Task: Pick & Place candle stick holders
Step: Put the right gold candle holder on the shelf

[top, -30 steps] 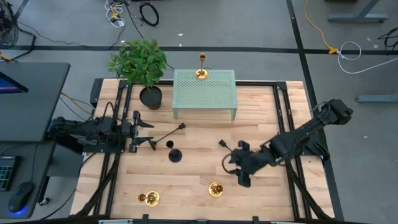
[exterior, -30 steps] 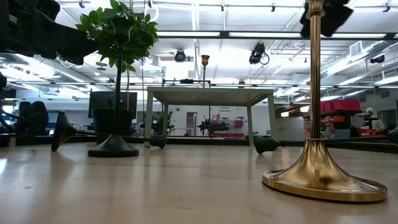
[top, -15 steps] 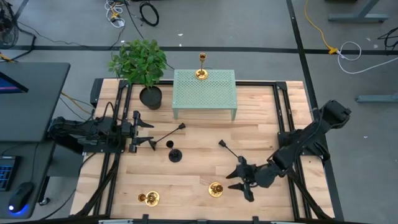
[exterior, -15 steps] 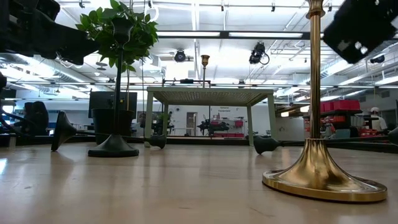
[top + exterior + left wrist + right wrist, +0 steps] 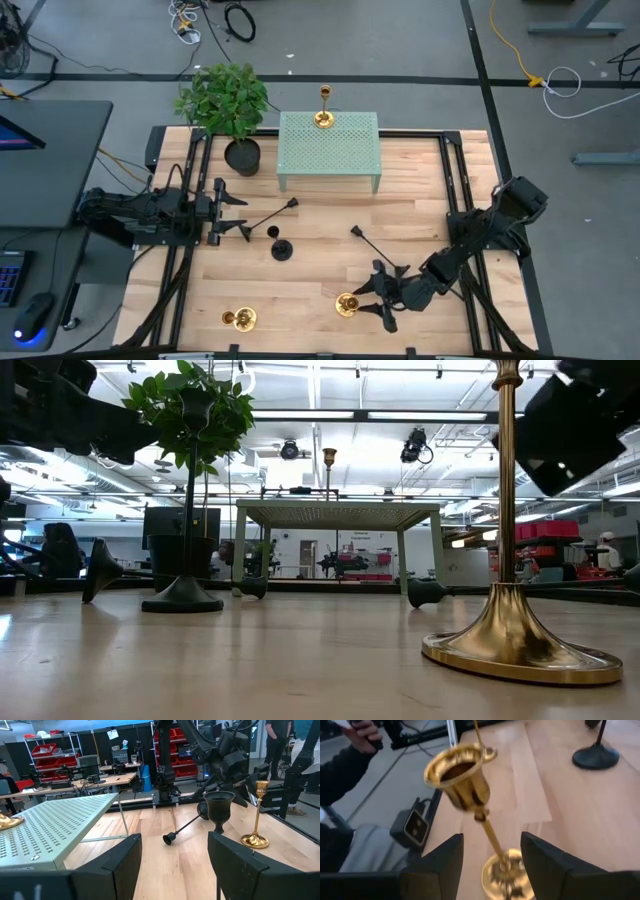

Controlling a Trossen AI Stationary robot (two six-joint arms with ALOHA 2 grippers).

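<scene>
A gold candle stick holder (image 5: 347,304) stands upright on its round base near the table's front; it also shows in the right wrist view (image 5: 490,832) and the low view (image 5: 510,560). My right gripper (image 5: 368,300) is open just right of it, its fingers (image 5: 432,865) just short of it, well above the table. My left gripper (image 5: 240,215) is open and empty at the table's left. One black holder (image 5: 270,216) lies in front of it, another (image 5: 281,250) stands upright, a third (image 5: 365,238) lies mid-table. A gold holder (image 5: 323,118) stands on the green stand (image 5: 330,150). Another gold one (image 5: 240,319) is near the front edge.
A black pot with a green plant (image 5: 228,105) stands at the table's far left. The green perforated stand fills the far middle. A person's hand and dark sleeve (image 5: 350,755) show beyond the table's edge in the right wrist view.
My right gripper has gone toward the table's near edge and then left, toward the gold holder near the front, and now stands right beside it with its fingers still open. No holder has moved.
</scene>
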